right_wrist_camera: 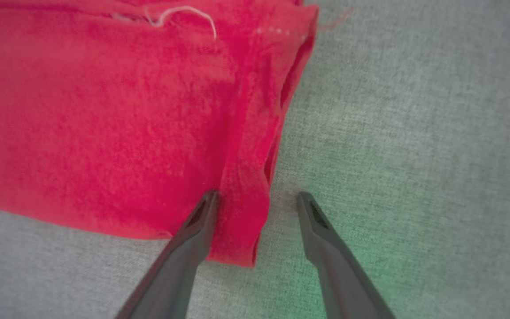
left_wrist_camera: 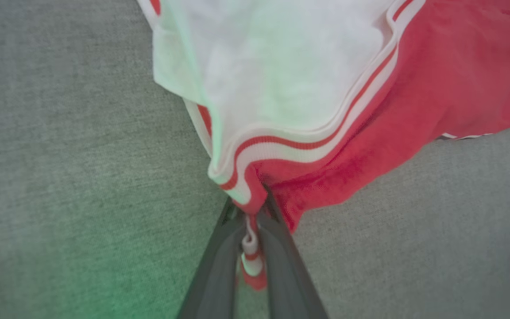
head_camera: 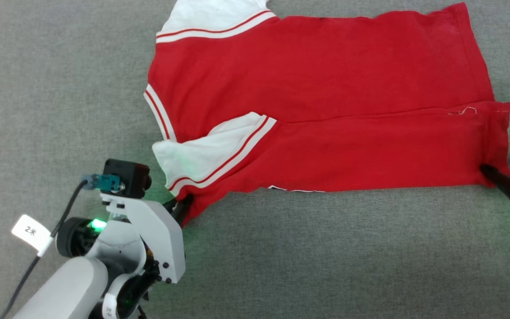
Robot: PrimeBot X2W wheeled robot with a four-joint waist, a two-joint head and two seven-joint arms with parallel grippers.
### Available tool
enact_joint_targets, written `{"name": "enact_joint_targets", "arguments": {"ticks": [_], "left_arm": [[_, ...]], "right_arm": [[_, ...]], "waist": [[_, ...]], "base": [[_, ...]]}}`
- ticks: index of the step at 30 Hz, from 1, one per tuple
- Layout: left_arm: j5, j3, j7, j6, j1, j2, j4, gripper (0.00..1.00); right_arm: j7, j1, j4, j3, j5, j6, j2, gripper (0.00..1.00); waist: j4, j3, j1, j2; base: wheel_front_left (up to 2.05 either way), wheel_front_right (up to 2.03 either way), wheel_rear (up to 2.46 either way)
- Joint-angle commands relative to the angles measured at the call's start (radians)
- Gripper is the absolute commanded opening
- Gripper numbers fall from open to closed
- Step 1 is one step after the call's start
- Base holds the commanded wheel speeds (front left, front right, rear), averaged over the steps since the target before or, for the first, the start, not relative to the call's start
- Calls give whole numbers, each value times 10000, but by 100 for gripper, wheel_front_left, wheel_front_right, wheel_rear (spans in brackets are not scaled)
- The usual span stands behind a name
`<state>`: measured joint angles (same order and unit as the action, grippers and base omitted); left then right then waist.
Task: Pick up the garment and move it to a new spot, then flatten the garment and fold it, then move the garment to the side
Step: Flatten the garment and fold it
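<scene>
Head cam: the garment lies spread on the grey mat with its near long edge doubled over, so I'd say we're mid-fold. My left gripper sits at the sleeve-end corner and my right gripper at the hem corner. One per end keeps that edge straight.

Left wrist cam: jaws pinched tight on the striped trim, a bit poking through.

Right wrist cam: fingers spread wide, straddling the hem corner, gripping nothing yet.
</scene>
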<state>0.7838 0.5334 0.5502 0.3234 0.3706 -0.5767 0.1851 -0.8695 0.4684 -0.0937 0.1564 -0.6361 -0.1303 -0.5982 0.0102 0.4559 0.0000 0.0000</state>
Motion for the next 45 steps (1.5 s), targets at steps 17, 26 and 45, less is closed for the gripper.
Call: {"name": "enact_joint_targets", "arguments": {"ticks": [17, 26, 45], "left_arm": [[498, 38, -179, 34, -1452, -271, 174, 0], [699, -133, -460, 395, -2536, -452, 1268, 21], [480, -1342, -274, -1351, 2954, -876, -1500, 100]], "right_arm": [[-193, -1844, 608, -393, -121, 2, 109, 0], [-303, -3134, 1506, -1161, 58, 2, 355, 78], [1650, -2132, 3078, -1300, 497, 2, 1949, 100]], "waist": [[96, -1448, 0, 0], [78, -1529, 0, 0], [-1344, -1071, 0, 0]], "base": [[0, 0, 0], [0, 0, 0], [0, 0, 0]]}}
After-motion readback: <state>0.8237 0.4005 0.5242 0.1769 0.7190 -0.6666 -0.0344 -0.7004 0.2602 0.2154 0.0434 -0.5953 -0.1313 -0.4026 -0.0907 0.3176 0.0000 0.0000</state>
